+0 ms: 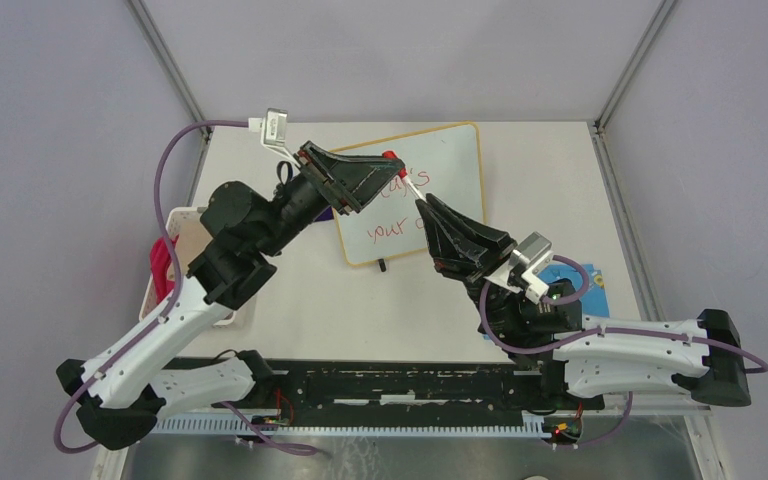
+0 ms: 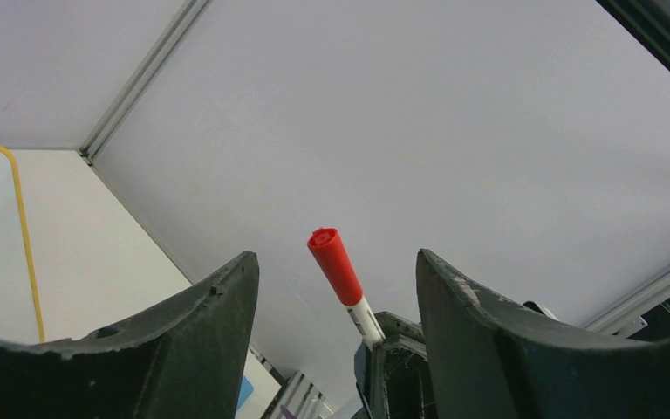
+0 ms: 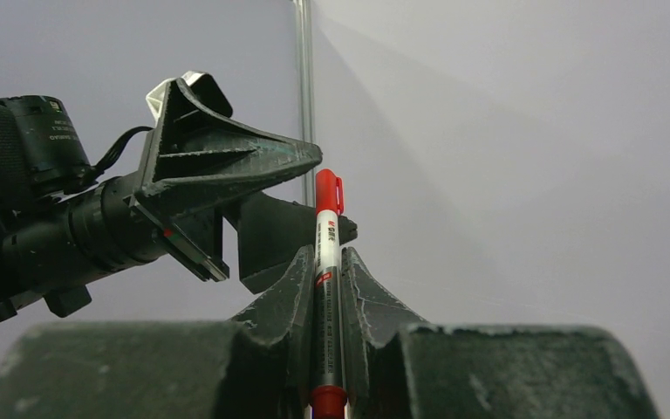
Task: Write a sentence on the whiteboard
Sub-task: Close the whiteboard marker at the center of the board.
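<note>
The whiteboard [image 1: 455,165], white with a thin yellow frame, lies at the back middle of the table; its yellow edge also shows in the left wrist view [image 2: 19,227]. The sentence [image 1: 388,230] is red handwriting in two lines, partly hidden by both grippers. My right gripper [image 1: 423,203] [image 3: 327,255] is shut on a marker [image 3: 326,297] above the board, red cap [image 1: 390,156] pointing up and away. My left gripper [image 1: 392,168] [image 2: 336,257] is open, its jaws on either side of the cap [image 2: 335,264] without touching it.
A white basket [image 1: 188,213] with pink and tan items stands at the left table edge under the left arm. A blue patterned cloth [image 1: 592,282] lies at the right, behind the right arm. Enclosure posts and grey walls ring the table.
</note>
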Tool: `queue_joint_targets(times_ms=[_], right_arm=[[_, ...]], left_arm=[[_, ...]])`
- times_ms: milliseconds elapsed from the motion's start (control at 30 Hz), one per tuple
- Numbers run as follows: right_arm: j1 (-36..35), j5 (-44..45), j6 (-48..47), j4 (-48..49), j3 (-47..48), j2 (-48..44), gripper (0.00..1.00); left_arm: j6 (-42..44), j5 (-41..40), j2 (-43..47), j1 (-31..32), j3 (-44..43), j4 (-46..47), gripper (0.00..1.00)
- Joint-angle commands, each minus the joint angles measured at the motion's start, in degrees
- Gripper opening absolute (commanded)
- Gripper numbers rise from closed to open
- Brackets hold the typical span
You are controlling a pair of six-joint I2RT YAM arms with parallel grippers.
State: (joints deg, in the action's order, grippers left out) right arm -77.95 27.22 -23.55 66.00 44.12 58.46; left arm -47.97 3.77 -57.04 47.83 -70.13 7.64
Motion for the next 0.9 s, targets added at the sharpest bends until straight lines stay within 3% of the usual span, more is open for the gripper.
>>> queue_joint_targets(times_ms=[0, 200, 533, 867], right_arm=[[-0.1, -0.8, 0.9, 0.9, 1.1, -0.9, 0.00], [-0.1, -0.9, 1.2, 0.9, 1.1, -1.0, 0.00], [-0.1, -0.1, 0.8, 1.3, 1.8, 0.0, 0.00], [-0.1, 0.2, 0.7, 0.7, 2.0, -0.1, 0.00]], left_arm=[[-2.3, 4.2, -1.1, -0.7, -1.3, 4.1, 0.64], [-2.9, 5.9, -1.6, -0.8, -1.0, 5.1, 0.44], [-6.9, 11.6, -3.0, -0.7, 3.8, 9.4, 0.29], [-4.1, 8.7, 0.4, -0.8, 4.2, 5.9, 0.71]])
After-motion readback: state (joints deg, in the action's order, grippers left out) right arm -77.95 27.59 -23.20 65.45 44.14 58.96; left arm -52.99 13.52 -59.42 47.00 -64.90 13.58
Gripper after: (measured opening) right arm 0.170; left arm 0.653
